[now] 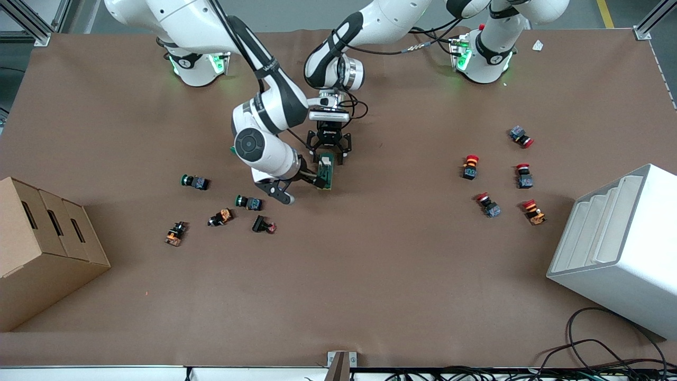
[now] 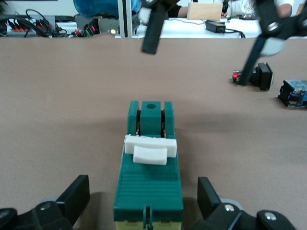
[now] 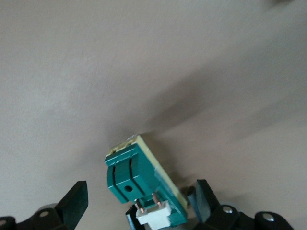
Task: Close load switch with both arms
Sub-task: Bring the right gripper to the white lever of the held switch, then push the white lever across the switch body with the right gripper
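Observation:
The load switch [image 1: 326, 170], a dark-green block with a cream-white toggle [image 2: 150, 149], lies on the brown table near the middle. My left gripper [image 1: 329, 156] is over it and open. In the left wrist view the switch [image 2: 148, 191] lies between the spread fingers [image 2: 76, 194] and touches neither. My right gripper [image 1: 302, 190] is raised over the switch and open. In the right wrist view the switch [image 3: 129, 175] shows tilted between the wide-apart fingers [image 3: 74, 201], with one finger close to its cream underside.
Green-capped and orange push buttons [image 1: 194, 182] lie toward the right arm's end, with a black one [image 2: 261, 76] close by. Red-capped buttons [image 1: 470, 166] lie toward the left arm's end. A cardboard box [image 1: 42, 248] and a white bin [image 1: 624, 243] stand at the table's ends.

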`<state>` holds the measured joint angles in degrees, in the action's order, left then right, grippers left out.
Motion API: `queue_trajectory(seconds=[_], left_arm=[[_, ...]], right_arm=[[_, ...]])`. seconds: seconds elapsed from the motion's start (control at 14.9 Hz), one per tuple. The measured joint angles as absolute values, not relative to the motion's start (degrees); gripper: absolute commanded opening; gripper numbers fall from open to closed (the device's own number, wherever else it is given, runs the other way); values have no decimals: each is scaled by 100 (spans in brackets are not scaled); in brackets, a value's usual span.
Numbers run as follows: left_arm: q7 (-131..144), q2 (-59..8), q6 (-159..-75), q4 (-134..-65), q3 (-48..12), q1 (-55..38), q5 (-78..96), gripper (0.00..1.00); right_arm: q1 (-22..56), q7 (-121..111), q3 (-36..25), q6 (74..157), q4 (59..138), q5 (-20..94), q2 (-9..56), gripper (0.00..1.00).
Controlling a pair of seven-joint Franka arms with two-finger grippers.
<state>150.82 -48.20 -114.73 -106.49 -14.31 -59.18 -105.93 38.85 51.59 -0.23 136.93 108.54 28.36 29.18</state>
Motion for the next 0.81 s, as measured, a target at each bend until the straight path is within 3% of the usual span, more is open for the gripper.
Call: queue_trajectory(seconds=[0.81], left_arm=[[15171,-4915,-11216,-10636,-1388,-6061,-10672,99]], right_arm=[[4413,5160,-20,14163,10948,3135,3115,100]])
